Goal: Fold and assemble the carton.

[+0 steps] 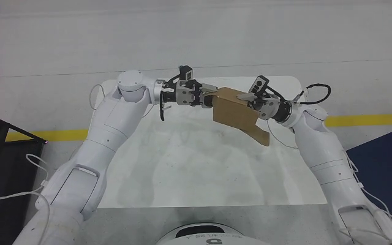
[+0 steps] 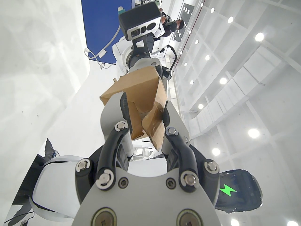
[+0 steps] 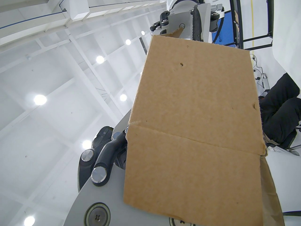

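A brown carton [image 1: 236,113] hangs in the air over the white table [image 1: 202,177], between both arms. My left gripper [image 1: 207,98] is shut on the end flaps of the carton [image 2: 141,85]; the crumpled flaps sit between its black pads [image 2: 124,109]. My right gripper [image 1: 256,104] is at the carton's opposite end, touching it. In the right wrist view a flat panel of the carton [image 3: 195,118] with a crease line hides that gripper's front. One long flap [image 1: 262,136] hangs down toward the table. The left gripper [image 3: 188,24] shows beyond the carton's far edge.
A yellow floor line [image 1: 55,135] runs under the table. A black frame [image 1: 18,131] stands at the left and a blue panel [image 1: 373,159] at the right. A seated person's dark legs [image 3: 279,109] are off the table's side.
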